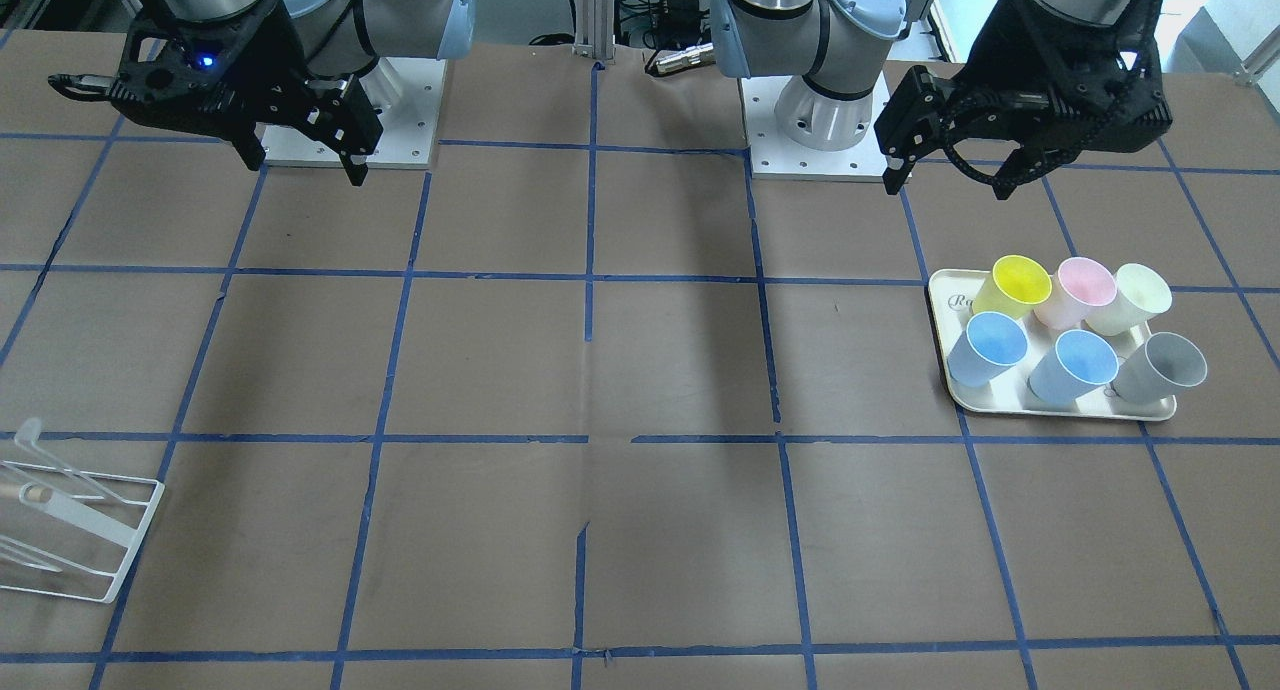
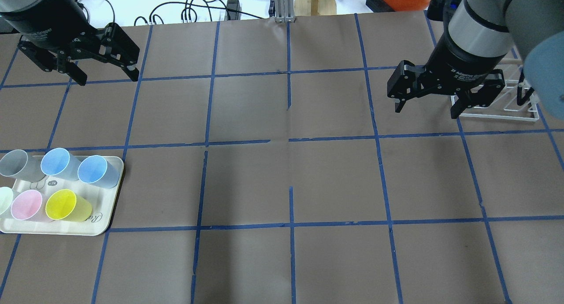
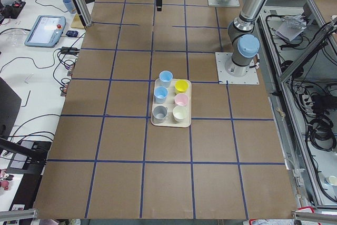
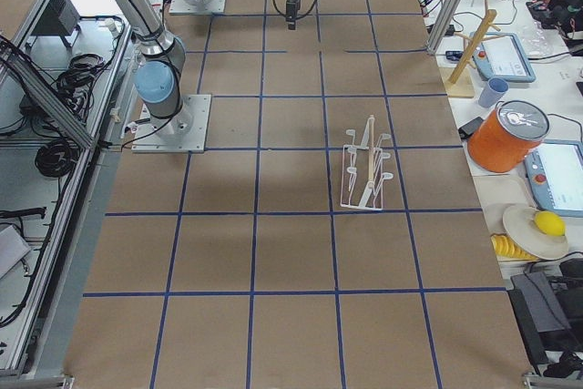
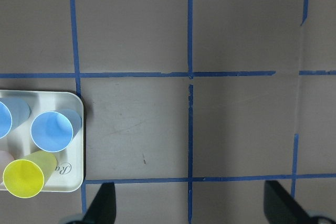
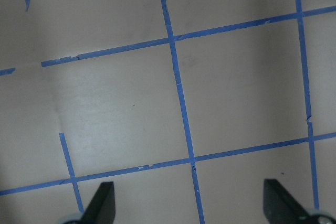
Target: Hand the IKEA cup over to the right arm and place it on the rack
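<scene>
Left gripper (image 2: 109,79) and right gripper (image 2: 425,112) hang above the table (image 2: 286,185), fingers spread wide, holding nothing. The pale blue IKEA cup (image 2: 94,172) stands on a cream tray (image 2: 105,218) apart from the left gripper. The wire rack (image 2: 522,115) lies apart from the right gripper.

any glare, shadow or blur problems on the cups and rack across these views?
Front-facing: soft shadows band the table mid-frame, no glare; the rack is cropped by the frame edge. Overhead: blue cups sharp and evenly lit; the right arm looms close and hides part of the rack. Right wrist: only a rack corner shows.
</scene>
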